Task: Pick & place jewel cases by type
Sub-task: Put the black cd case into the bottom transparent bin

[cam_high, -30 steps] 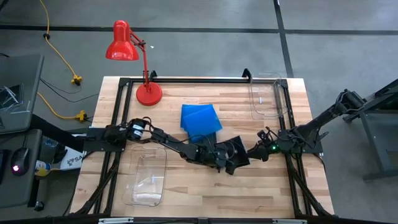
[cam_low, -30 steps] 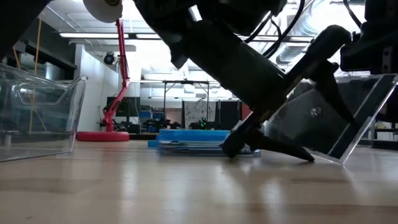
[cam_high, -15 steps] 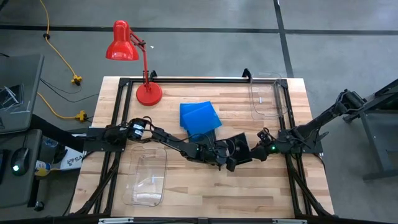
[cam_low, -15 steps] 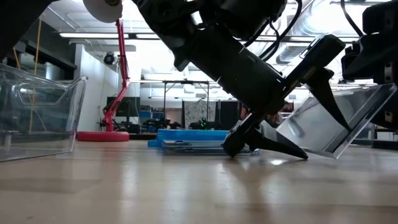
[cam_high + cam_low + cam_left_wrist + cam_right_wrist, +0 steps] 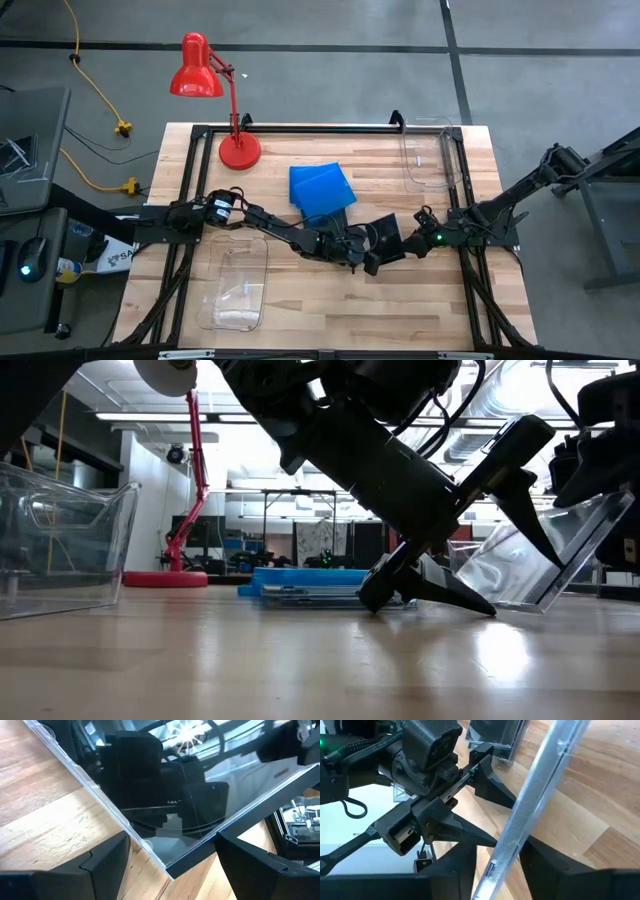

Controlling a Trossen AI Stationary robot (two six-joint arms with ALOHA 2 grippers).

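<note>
You're working in a lab or workshop: a bare concrete floor (image 5: 330, 60) with taped lines, a yellow extension cord (image 5: 95, 90) trailing across it (plugs included), ceiling strip lights (image 5: 250, 417) and equipment racks (image 5: 330, 540) behind the wooden surface (image 5: 370, 160).

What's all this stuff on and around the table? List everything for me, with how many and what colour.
Blue cases: a small overlapping stack, exact count unclear, blue, table centre.
Dark case: one, dark with clear edges, tilted on edge between the two claws, right of centre.
Bins: two, clear; near bin at the front left, far bin at the back right.
Lamp: one, red, back left corner.
Table: one, light wood, with a black frame.
Cable: yellow, on the floor to the left.
Left claw: open, at the dark case.
Right claw: fingers either side of the dark case's edge.
</note>
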